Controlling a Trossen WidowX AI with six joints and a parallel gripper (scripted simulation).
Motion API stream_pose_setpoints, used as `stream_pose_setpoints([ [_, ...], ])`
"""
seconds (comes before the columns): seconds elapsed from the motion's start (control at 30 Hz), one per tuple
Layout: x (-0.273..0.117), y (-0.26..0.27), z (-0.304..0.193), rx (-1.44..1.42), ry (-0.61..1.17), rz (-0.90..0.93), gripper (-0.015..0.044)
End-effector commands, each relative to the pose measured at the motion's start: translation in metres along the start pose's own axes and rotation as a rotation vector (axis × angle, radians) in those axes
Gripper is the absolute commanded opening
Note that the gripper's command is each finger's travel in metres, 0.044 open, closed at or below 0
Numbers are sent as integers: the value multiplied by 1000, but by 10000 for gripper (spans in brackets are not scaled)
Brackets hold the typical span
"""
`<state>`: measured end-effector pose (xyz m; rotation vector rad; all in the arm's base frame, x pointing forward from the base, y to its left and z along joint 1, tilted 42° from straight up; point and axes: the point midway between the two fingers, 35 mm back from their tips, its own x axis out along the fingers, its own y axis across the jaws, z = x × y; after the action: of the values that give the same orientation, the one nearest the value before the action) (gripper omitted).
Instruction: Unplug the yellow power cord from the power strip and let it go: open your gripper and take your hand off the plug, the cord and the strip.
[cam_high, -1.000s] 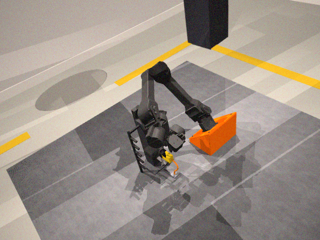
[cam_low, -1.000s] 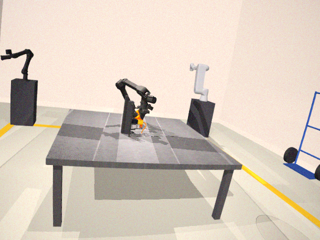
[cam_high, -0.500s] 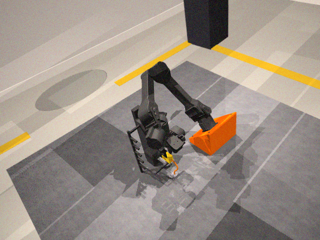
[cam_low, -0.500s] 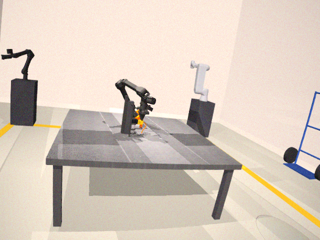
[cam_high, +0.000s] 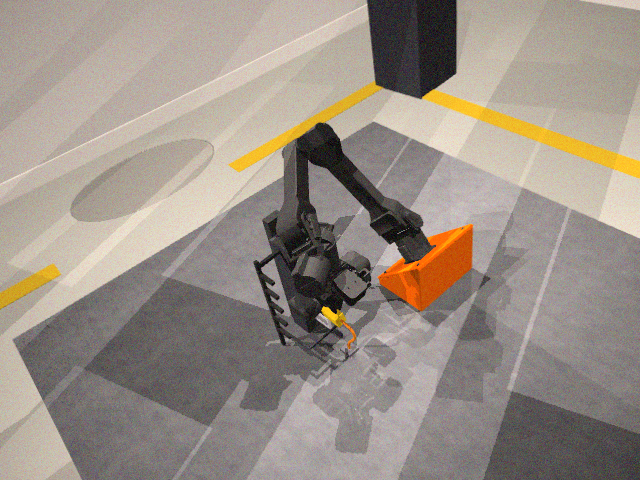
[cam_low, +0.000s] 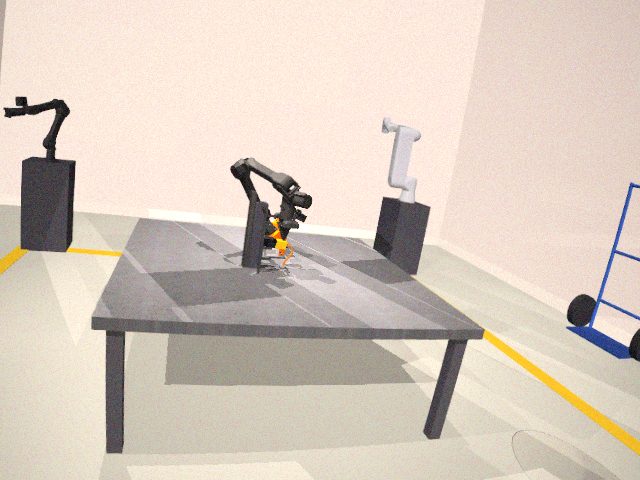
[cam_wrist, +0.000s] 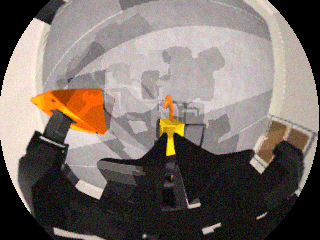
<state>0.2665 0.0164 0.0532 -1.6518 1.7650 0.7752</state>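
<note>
Sitting pinched at the tip of the gripper (cam_high: 327, 313): yellow plug (cam_high: 334, 316), small and blocky, low down beside the foot of a dark upright slab (cam_high: 281, 268). Clenching on that plug, w/ fingers drawn in narrow on either side of the yellow body. Not showing clearly whether the plug is seated in a socket or free. Not showing either whether the slab is the power strip.

Trailing from the plug: thin orange cord (cam_high: 351, 338), curling down to the table (cam_high: 155, 330) near a ladder-like rack (cam_high: 268, 297) fixed along the slab.

Appearing in wrist view only: plug (cam_wrist: 171, 135) dead centre ahead of the gripper (cam_wrist: 171, 154), w/ cord (cam_wrist: 168, 104) hooking away beyond it. Giving the layout from the top view instead: orange wedge-shaped arm mount, flat-faced and matte, standing well apart from the plug, w/ one arm link ending at its rim. Shrinking plug and cord to a yellow-orange speck in the exterior view, but adding the table's slab top and square legs (cam_low: 114, 387), plus a white arm (cam_low: 402, 155) on a dark pedestal behind.
</note>
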Motion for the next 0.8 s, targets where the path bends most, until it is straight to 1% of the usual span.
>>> stream_pose_setpoints([
  [0.0, 1, -2, -2, 10, 5, -1, 0],
  [0.53, 0, -3, 22, 6, 3, -3, 0],
  [0.77, 1, -2, 15, 1, 10, -4, 184],
])
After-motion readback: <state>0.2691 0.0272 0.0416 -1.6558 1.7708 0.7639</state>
